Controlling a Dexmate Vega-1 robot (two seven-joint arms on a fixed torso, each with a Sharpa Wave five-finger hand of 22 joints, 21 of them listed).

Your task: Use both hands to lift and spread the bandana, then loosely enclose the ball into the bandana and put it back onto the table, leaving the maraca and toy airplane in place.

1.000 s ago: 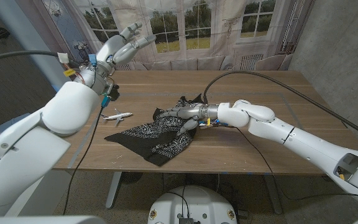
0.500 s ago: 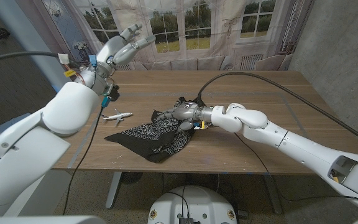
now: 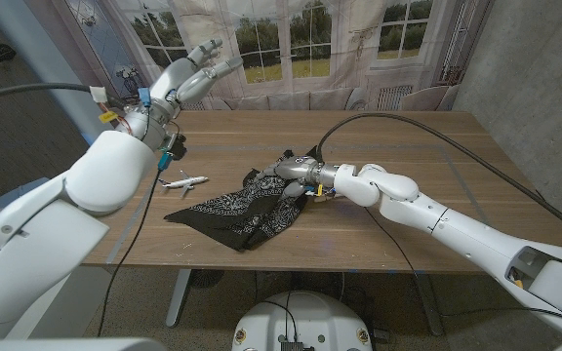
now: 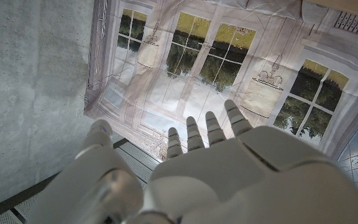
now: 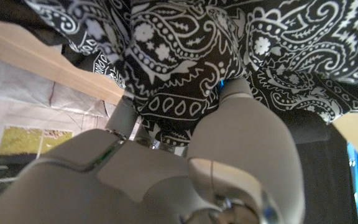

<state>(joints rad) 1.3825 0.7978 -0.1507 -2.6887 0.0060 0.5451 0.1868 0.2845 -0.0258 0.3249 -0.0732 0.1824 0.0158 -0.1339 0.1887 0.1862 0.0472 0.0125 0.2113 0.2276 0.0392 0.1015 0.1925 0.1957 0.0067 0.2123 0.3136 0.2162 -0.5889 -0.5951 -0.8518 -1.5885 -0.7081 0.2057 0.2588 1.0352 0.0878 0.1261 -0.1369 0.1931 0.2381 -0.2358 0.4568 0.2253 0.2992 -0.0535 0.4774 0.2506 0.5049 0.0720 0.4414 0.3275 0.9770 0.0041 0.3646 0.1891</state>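
Observation:
The black bandana [image 3: 230, 211] with white paisley print lies crumpled on the wooden table [image 3: 408, 146], left of the middle. My right hand [image 3: 294, 181] sits at its far right end, thumb and fingers dug into the bunched cloth and gripping it. In the right wrist view the bandana [image 5: 185, 56] bulges round over the fingertips of that hand [image 5: 185, 168]; what it covers is hidden. The white toy airplane [image 3: 184, 182] lies on the table just left of the cloth. My left hand [image 3: 191, 78] is raised high over the table's far left corner, fingers spread, holding nothing.
A printed window backdrop [image 3: 301, 39] hangs behind the table and appears beyond my left hand [image 4: 216, 168] in the left wrist view. A black cable [image 3: 398, 122] arcs over the table to my right wrist. Bare tabletop lies to the right of the bandana.
My right forearm has swung further in over the table and the hand has worked deeper into the cloth; the bandana's near corner has drawn in slightly. The left hand has stayed raised.

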